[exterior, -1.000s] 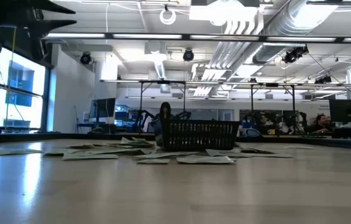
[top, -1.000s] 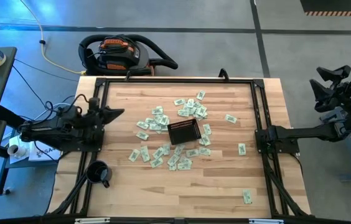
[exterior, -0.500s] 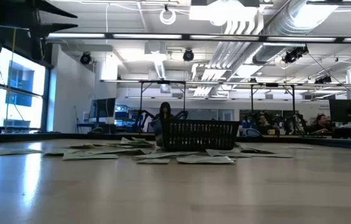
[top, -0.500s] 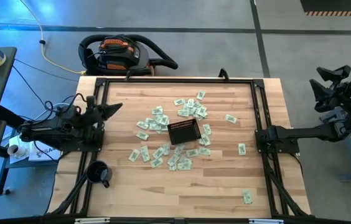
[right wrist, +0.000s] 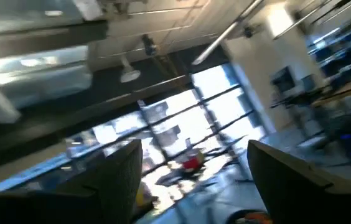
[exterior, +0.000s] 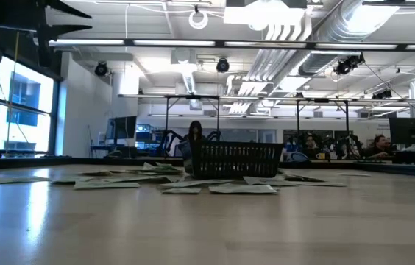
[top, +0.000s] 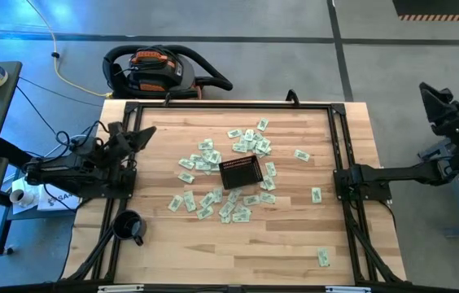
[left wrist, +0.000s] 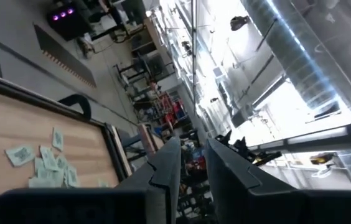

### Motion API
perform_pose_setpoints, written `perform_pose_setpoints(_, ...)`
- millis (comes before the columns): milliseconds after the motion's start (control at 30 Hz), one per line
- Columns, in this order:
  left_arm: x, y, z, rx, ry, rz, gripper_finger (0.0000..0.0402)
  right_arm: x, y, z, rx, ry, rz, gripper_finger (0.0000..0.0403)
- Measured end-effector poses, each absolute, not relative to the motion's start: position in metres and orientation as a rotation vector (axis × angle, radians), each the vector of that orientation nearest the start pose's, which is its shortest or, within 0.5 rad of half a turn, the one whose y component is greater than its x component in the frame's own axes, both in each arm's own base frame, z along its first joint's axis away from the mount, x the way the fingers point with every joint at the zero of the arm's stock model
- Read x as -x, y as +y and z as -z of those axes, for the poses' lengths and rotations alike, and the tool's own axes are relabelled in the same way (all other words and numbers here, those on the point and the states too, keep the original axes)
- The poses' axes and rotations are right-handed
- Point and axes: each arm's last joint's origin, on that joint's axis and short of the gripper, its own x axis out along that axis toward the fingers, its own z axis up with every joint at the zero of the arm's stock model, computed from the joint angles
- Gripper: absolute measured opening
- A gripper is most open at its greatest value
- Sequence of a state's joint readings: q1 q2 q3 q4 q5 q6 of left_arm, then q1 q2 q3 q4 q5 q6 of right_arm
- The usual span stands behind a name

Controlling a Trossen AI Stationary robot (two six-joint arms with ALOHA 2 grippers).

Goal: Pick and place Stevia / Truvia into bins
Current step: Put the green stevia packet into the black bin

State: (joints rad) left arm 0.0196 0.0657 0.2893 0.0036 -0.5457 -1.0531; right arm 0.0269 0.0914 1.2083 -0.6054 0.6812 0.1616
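Note:
Many pale green and white Stevia sachets [top: 213,199] lie flat on the wooden table, scattered around a small black mesh basket [top: 240,172] near the middle. The low view shows the basket [exterior: 237,158] standing on its base among sachets [exterior: 240,189]. My left gripper [top: 144,133] hovers at the table's left edge, tipped upward and well clear of the sachets. Its fingers [left wrist: 163,177] stand slightly apart with nothing between them. My right gripper [top: 431,99] is raised beyond the table's right edge. It is wide open [right wrist: 191,155] and empty.
A black mug [top: 128,225] stands near the table's near left corner. A black frame rail [top: 229,104] runs around the tabletop. Single sachets lie toward the right edge [top: 316,194] and the near right corner [top: 323,257]. A vacuum cleaner [top: 156,69] sits on the floor beyond the far edge.
My left gripper has swung its fingertips toward the table's far edge and rolled, staying in place. My right gripper has rolled about its own axis beyond the right edge. Neither has opened or shut. The sachets and basket have not moved.

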Motion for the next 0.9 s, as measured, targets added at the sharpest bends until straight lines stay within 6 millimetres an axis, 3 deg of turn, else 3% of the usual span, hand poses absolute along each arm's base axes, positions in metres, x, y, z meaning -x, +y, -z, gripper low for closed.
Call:
perform_pose_setpoints(467, -0.093, 0.018, -0.245, 1.155, -0.421, -0.483, 0.0111, 0.106, -0.021, -0.422, -0.365, -0.56, 0.54, 0.0277)
perform_pose_setpoints(567, -0.096, 0.018, -0.244, 1.159, -0.406, -0.493, 0.0111, 0.078, -0.022, -0.42, -0.351, -0.436, 0.512, 0.0277)
perform_pose_setpoints(733, -0.097, 0.018, -0.243, 1.156, -0.396, -0.499, 0.0111, 0.015, -0.021, -0.401, -0.238, -0.052, 0.594, 0.0273)
perform_pose_setpoints(900, -0.097, 0.018, -0.243, 1.153, -0.391, -0.5, 0.0111, -0.015, -0.018, -0.379, -0.214, 0.286, 0.687, 0.0253)
